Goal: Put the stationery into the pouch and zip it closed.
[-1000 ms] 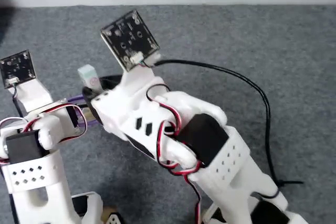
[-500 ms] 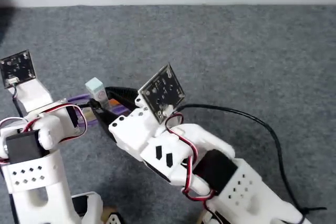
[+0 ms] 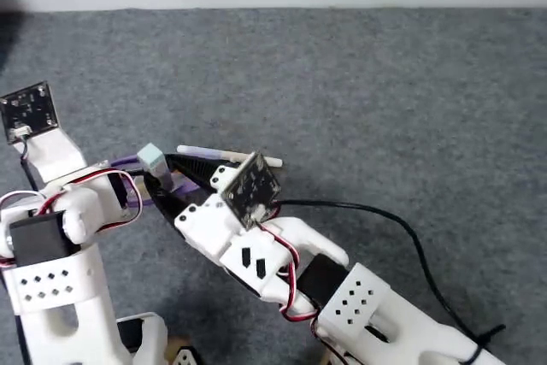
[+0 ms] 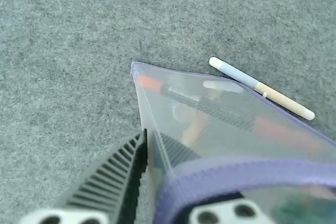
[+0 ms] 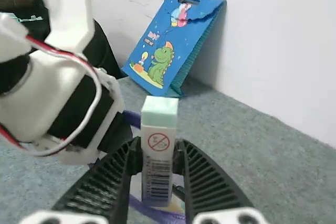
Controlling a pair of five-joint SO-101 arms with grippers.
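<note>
A clear pouch (image 4: 231,124) with a purple zip band hangs from my left gripper (image 4: 152,182), which is shut on its edge; orange pens lie inside it. In the high view the pouch's purple edge (image 3: 120,162) pokes out beside the left arm. My right gripper (image 3: 160,174) is shut on a white eraser (image 3: 151,158) with a pale green end, held upright right at the pouch. The same eraser (image 5: 159,129) stands between the right gripper's (image 5: 157,149) black fingers. A white and tan pen (image 4: 261,87) lies on the carpet just beyond the pouch, also seen as a pen (image 3: 229,156) from above.
Grey carpet (image 3: 385,91) covers the table, with open room to the right and far side. A black cable (image 3: 402,237) trails from the right arm. A blue gift bag (image 5: 173,40) leans on the wall behind the left arm (image 5: 58,93).
The right arm has drawn back and down toward the front; its wrist board dropped lower. The eraser stayed near the pouch, shifting slightly. The pen on the carpet is now uncovered.
</note>
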